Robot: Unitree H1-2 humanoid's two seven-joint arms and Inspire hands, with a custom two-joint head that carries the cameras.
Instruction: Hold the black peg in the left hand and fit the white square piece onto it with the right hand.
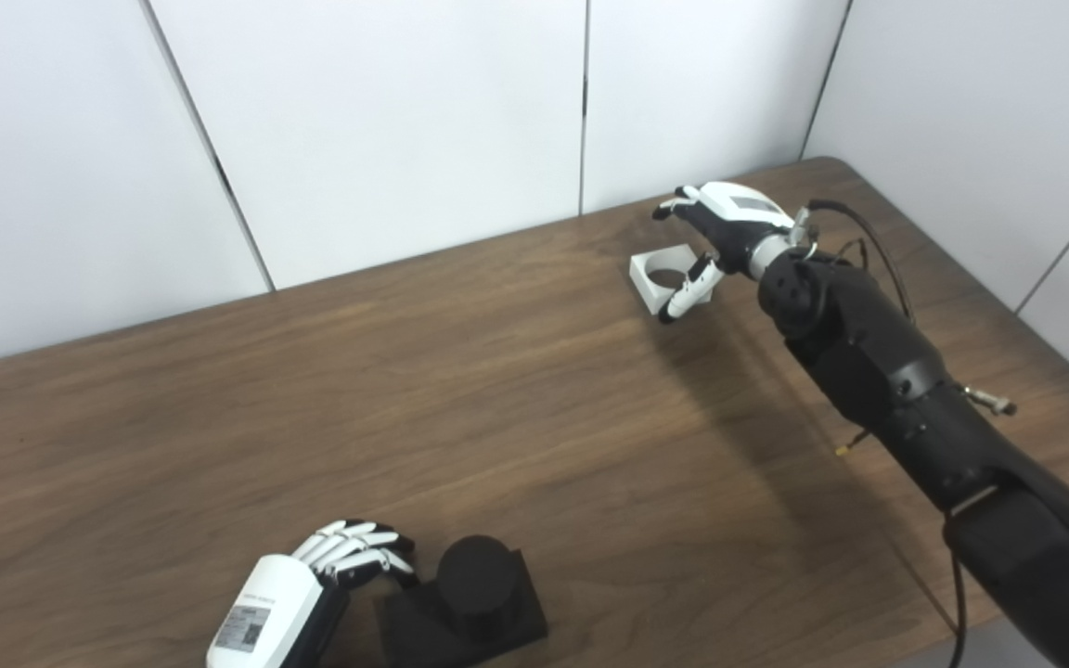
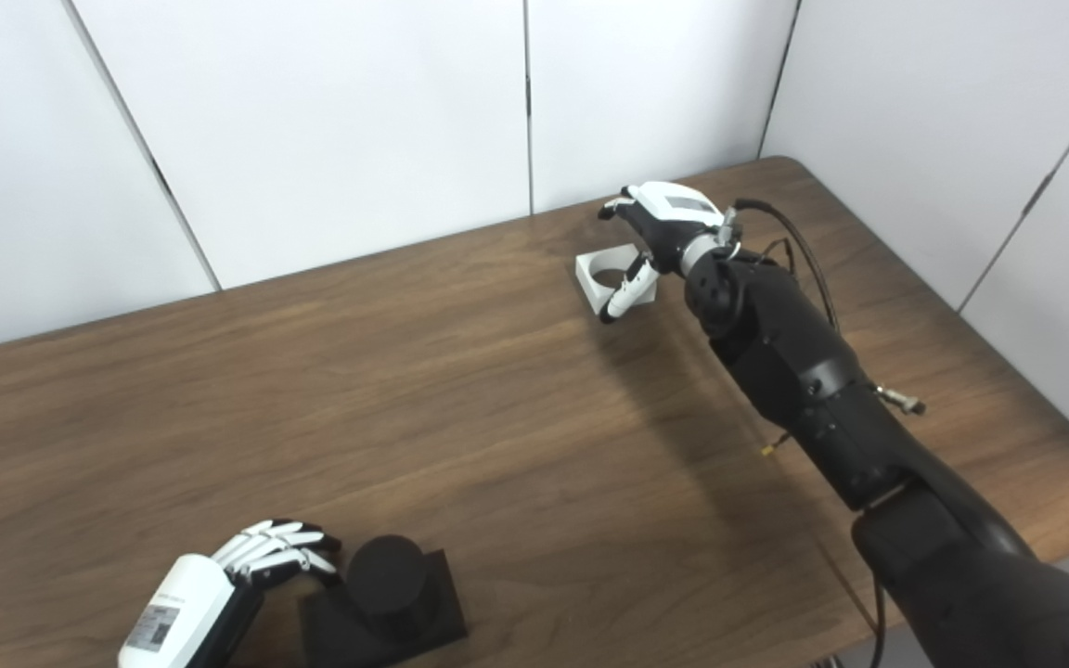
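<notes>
A brown wooden table point(image 1: 516, 390) fills most of the view, seen from above, with plain white wall panels point(image 1: 367, 121) behind its far edge.

At the near edge, toward the left, sits the black peg point(image 1: 474, 575): a short round post standing upright on a flat square black base, which lies on the tabletop. The left hand point(image 1: 330, 571), white on its back with black undersides, comes in from the bottom left and lies just beside the left side of the base. Its fingers point(image 1: 358, 543) are curled and held close together, their tips at the base's corner; whether they actually grip the base cannot be told from either view.

Far across the table, toward the right rear corner, is the white square piece point(image 1: 664, 274), a small block with a round hole through its top, resting on the table. The right hand point(image 1: 729, 227), at the end of a long black arm point(image 1: 878, 371) reaching in from the bottom right, is over the block's right side. Its fingers are apart: the thumb point(image 1: 688, 292) hangs down in front of the near right corner, while the other fingers arch over behind it. Whether they touch the block is unclear.

The peg and the white piece are well apart.
</notes>
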